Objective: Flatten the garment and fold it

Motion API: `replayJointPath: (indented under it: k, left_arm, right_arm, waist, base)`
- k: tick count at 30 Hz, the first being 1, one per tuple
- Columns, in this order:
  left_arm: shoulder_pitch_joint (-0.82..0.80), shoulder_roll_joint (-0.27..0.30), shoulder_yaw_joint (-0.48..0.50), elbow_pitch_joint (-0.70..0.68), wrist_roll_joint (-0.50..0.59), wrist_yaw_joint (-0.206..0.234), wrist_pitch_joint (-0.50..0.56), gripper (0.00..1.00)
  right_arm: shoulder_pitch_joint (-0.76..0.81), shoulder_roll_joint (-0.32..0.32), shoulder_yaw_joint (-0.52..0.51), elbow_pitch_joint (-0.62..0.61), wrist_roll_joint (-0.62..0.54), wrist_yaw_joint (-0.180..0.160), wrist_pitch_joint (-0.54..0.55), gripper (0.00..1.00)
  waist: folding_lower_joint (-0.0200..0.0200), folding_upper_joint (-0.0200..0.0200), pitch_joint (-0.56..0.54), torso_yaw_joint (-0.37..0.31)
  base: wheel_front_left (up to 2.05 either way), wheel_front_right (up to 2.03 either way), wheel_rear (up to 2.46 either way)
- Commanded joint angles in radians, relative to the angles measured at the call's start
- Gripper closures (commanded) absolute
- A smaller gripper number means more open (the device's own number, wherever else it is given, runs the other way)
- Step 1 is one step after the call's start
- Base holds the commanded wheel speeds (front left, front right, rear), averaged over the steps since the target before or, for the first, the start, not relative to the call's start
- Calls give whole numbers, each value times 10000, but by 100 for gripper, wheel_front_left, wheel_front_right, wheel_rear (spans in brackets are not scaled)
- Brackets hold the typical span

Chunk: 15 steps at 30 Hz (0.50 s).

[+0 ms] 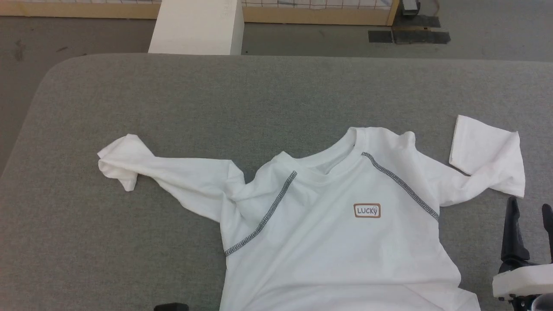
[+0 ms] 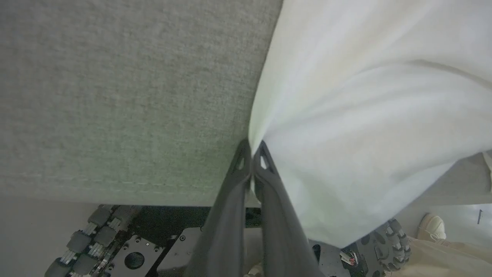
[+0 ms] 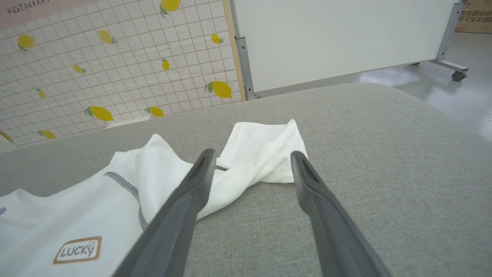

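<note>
The head camera is looking down from well above the grey table [image 1: 129, 99], taking in the top half of the garment [image 1: 328, 242] and a strip of floor [image 1: 302, 45] beyond. The left wrist camera is sitting very near the table's front edge, staring along the left gripper [image 2: 253, 145] at cloth and the wheeled base [image 2: 134, 254]. The right wrist camera is hovering low, facing across the table past the right gripper [image 3: 251, 154] toward a lemon-patterned wall [image 3: 115, 69], sharing the twisted sleeve [image 3: 265, 154] and LUCKY badge [image 3: 78, 250] with the head view.
</note>
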Motion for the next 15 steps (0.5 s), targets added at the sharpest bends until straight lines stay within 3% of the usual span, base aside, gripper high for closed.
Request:
replayJointPath:
  k: [1,2,3,4,5,6,15]
  left_arm:
    - [109,97,90,175,51,119,-150,100]
    - [6,111,142,165,148,150,-318,100]
    - [-142,84,242,123,264,208,-630,80]
    - [-283,33,339,83,313,233,-920,58]
    - [-482,27,361,38,346,135,-1161,14]
    - [-648,12,380,-20,329,54,-1297,0]
    - [-2818,532,690,-1369,354,-478,-1067,0]
  right_arm:
    - [113,5,18,-45,-79,-15,38,0]
    - [126,5,34,-46,-79,-15,56,0]
    - [131,5,67,-56,-75,-15,79,0]
    - [129,5,95,-67,-72,-15,94,0]
    - [127,5,120,-78,-73,-15,113,0]
    - [127,5,132,-86,-75,-15,125,0]
    - [176,5,263,-147,-57,-15,177,0]
  waist:
    - [0,0,-134,127]
    - [0,0,-167,157]
    - [0,0,-192,182]
    - [0,0,-212,194]
    - [0,0,-237,201]
    - [0,0,-257,207]
    - [0,0,-190,10]
  base:
    - [0,0,0]
    - [0,0,0]
    - [0,0,0]
    - [0,0,0]
    - [0,0,0]
    - [0,0,0]
    - [0,0,0]
